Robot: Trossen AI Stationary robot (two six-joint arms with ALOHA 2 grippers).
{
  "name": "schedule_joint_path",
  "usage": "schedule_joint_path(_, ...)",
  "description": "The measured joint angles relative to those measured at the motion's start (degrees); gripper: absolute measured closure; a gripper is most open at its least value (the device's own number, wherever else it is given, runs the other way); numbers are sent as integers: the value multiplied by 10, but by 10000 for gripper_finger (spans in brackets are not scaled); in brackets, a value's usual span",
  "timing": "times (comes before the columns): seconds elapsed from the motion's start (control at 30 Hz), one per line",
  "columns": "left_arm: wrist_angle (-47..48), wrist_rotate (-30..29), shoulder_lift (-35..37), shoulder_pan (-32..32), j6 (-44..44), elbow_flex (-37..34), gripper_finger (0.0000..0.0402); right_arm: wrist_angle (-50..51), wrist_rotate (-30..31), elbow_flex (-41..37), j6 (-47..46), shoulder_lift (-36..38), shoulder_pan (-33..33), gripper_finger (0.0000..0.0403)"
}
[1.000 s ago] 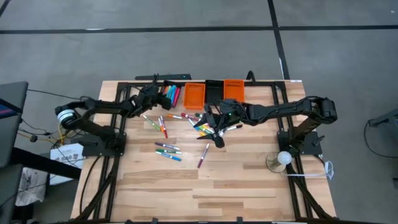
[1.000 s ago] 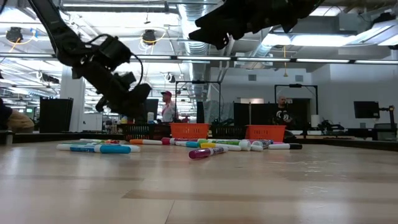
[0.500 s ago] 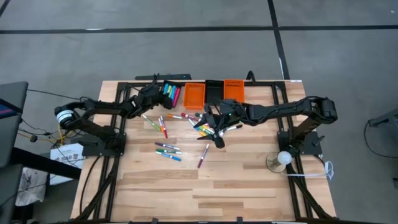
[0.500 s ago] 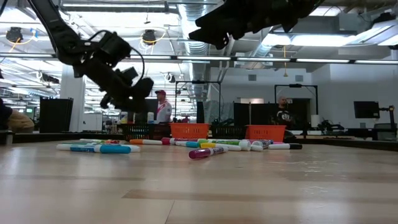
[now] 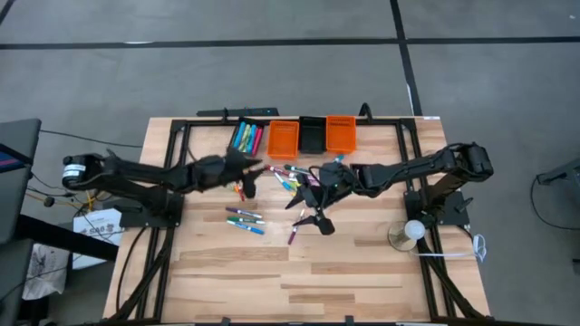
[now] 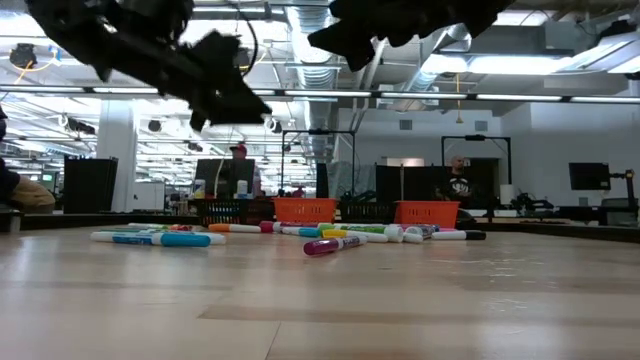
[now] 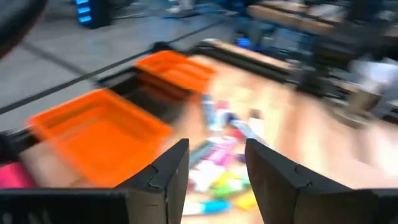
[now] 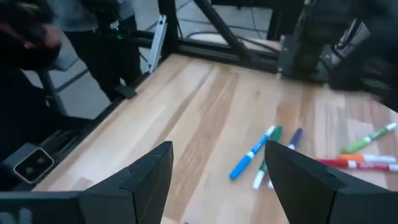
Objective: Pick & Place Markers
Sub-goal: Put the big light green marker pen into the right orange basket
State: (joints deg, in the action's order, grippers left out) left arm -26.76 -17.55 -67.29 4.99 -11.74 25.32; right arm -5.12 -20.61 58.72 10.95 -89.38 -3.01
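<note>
No legible text, label, brand, number or sign found in any view; marker barrels, bins and background screens carry no readable markings at this resolution

You have the markers (image 5: 246, 220) lying flat mid-frame (pink, blue, green, orange), more bunched at upper centre.

The left gripper (image 5: 251, 168) has pulled away from the far black bin (image 5: 246, 137), where it hung over the markers stored inside a second ago, and now reaches out over the table's middle, high above the scattered markers (image 5: 279, 172). Its fingers (image 7: 163, 175) stand apart with nothing between them. The right gripper (image 5: 313, 206) has swung nearer, from the far cluster to above the purple marker (image 5: 295, 231).
</note>
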Motion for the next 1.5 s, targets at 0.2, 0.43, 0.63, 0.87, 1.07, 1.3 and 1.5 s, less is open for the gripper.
schedule_joint_path(0.2,-3,0,10,-98,59,0,248,95,102,0,2,0,5,159)
schedule_joint_path(0.43,-3,92,10,-132,104,0,247,238,150,0,-19,0,31,159)
schedule_joint_path(0.63,4,137,10,-132,104,0,247,204,150,-39,-26,0,49,159)
schedule_joint_path(0.87,14,137,8,-132,100,0,247,150,148,-77,-20,1,62,159)
schedule_joint_path(1.07,11,138,-16,-132,63,0,247,106,151,-128,-42,1,70,159)
schedule_joint_path(1.3,-11,138,-58,-132,14,0,247,96,282,-146,-106,1,73,159)
schedule_joint_path(1.5,-48,138,-93,-142,-9,0,247,129,356,-146,-181,1,73,159)
